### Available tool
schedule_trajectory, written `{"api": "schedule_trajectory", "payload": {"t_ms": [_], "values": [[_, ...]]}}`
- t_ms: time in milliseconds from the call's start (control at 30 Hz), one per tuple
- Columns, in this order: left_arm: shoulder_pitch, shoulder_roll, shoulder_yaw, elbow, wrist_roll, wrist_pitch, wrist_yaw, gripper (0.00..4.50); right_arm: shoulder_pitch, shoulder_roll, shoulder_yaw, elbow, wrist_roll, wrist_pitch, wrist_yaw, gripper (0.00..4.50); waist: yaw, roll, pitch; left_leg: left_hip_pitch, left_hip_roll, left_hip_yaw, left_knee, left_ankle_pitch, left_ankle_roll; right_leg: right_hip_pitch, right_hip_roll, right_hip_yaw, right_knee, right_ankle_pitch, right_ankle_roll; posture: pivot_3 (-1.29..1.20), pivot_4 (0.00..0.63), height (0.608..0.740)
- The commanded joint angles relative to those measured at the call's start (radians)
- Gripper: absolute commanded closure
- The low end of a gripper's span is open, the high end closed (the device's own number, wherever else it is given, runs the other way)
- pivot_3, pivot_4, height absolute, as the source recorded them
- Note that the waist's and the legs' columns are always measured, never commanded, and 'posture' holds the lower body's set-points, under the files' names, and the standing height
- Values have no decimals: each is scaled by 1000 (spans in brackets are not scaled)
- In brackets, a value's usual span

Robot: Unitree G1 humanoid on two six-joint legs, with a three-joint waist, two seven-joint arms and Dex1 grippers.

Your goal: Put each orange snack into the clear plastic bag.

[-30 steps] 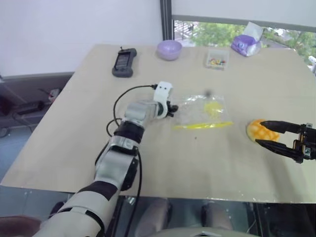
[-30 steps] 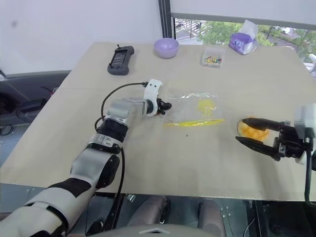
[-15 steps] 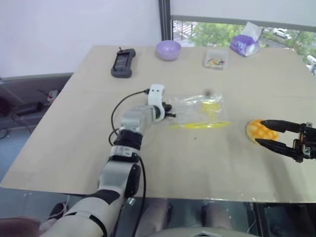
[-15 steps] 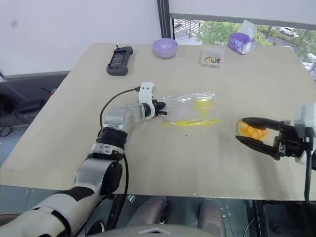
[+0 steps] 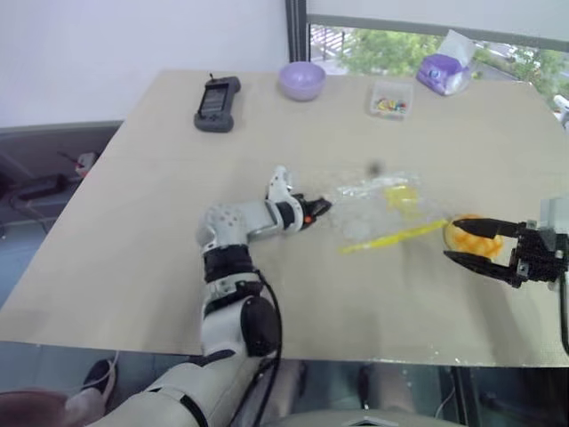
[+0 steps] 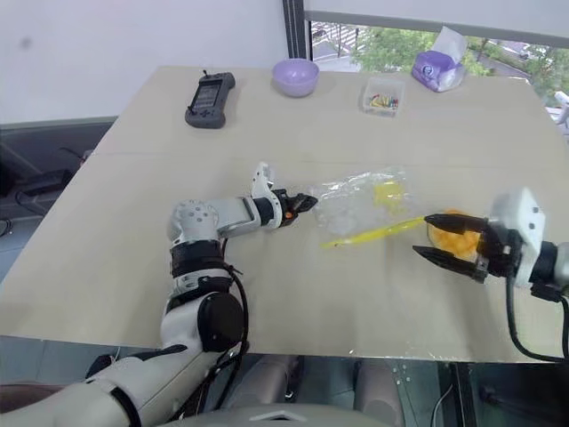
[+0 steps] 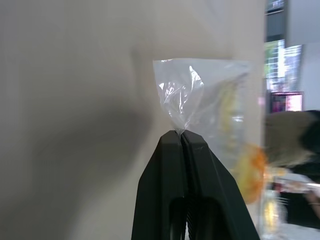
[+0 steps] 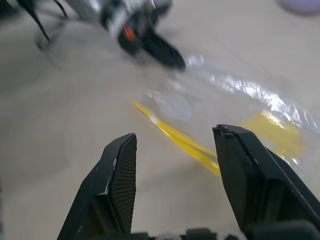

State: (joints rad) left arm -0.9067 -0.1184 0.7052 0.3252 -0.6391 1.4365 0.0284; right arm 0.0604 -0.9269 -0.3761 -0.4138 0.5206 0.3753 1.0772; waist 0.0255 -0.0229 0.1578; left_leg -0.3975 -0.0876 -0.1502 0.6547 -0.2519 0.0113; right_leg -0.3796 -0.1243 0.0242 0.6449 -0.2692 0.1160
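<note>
The clear plastic bag (image 5: pixel 378 209) lies mid-table, thin, crinkly and probably slippery; the left gripper (image 7: pixel 181 134), fully closed, pinches its corner, a sensible hold. The orange snack (image 5: pixel 471 236), seemingly light and soft, sits on the table beyond the right gripper (image 5: pixel 469 244)'s parted fingers.

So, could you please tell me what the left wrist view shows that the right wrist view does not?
Left wrist view adds: a close look along the left gripper, shut on a gathered corner of the clear plastic bag, with the orange snack a blur beyond. Right wrist view adds: the right gripper, fingers apart, and the bag's yellow zip strip seen plainly. Both share the bag, the left gripper pinching it, and the table.
</note>
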Motion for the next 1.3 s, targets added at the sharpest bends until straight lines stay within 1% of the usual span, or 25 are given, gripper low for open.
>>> {"api": "schedule_trajectory", "payload": {"t_ms": [33, 100, 233, 300, 400, 500, 700, 767, 867, 1000, 1167, 1300], "values": [[-83, -32, 114, -62, -75, 51, 79, 4423, -22, -9, 14, 24, -71, -61, -33, 1863, -7, -1, 1, 0, 0, 0, 0, 0, 0, 0, 0, 0, 0, 0, 0, 0, 150, 740], [-132, -47, 182, -78, -108, 92, 120, 4423, -30, -15, 38, 55, -129, -100, -45, 1863, -10, -1, 1, 0, 0, 1, 0, 0, 0, -1, 0, 0, 0, 0, 0, 0, 150, 740], [-177, -66, 268, -91, -130, 131, 192, 4423, -44, -18, 90, 114, -240, -201, -61, 1863, -12, -1, 1, 0, 0, 2, 0, 0, 0, -1, 0, 1, 0, 0, 0, 0, 150, 740], [-197, -72, 308, -95, -138, 154, 219, 4423, -73, -11, 139, 159, -323, -278, -91, 1863, -13, -1, 2, 0, 0, 2, 0, 0, -1, -1, 0, 1, 0, 0, 0, 0, 150, 740], [-232, -83, 365, -100, -157, 175, 256, 4423, -142, 27, 222, 217, -428, -352, -164, 1863, -14, -2, 2, 0, 0, 3, 0, 1, -1, -2, 0, 2, 1, 0, 0, 0, 150, 740], [-246, -90, 385, -99, -174, 178, 286, 4423, -182, 60, 282, 255, -492, -404, -205, 1863, -9, -2, 2, 0, 1, 2, 0, 2, -4, -3, 1, 1, 2, 0, 0, 0, 150, 740], [-226, -94, 372, -107, -208, 178, 327, 4423, -278, 125, 416, 375, -667, -447, -313, 1863, -12, -2, 3, 0, 0, 2, 0, 2, -4, -4, 0, 3, 3, 0, 0, 0, 150, 740], [-201, -84, 347, -106, -210, 178, 333, 4423, -330, 166, 432, 412, -666, -398, -332, 1863, -15, -2, 3, -1, 0, 3, 0, 2, -4, -6, 1, 4, 4, 0, 0, 0, 150, 740], [-165, -64, 299, -106, -212, 178, 328, 4423, -410, 184, 473, 507, -701, -424, -331, 1863, -20, -3, 3, 0, 0, 5, 0, 3, -5, -7, 1, 5, 8, 0, -1, 0, 150, 740], [-142, -40, 270, -97, -218, 178, 317, 4423, -502, 220, 519, 652, -716, -463, -325, 1863, -22, -2, 3, 0, 0, 4, 0, 3, -6, -8, 2, 6, 9, 0, -1, 0, 150, 740], [-128, -32, 248, -102, -215, 178, 309, 4423, -565, 238, 554, 763, -718, -518, -291, 1863, -30, -3, 3, 0, 0, 5, 1, 3, -6, -8, 2, 6, 10, 0, -1, 0, 150, 740], [-118, -25, 243, -111, -216, 178, 304, 4500, -581, 238, 561, 802, -724, -565, -293, 2714, -37, -3, 3, 0, 1, 4, 1, 3, -6, -8, 2, 6, 10, 0, -1, 0, 150, 740]]}}
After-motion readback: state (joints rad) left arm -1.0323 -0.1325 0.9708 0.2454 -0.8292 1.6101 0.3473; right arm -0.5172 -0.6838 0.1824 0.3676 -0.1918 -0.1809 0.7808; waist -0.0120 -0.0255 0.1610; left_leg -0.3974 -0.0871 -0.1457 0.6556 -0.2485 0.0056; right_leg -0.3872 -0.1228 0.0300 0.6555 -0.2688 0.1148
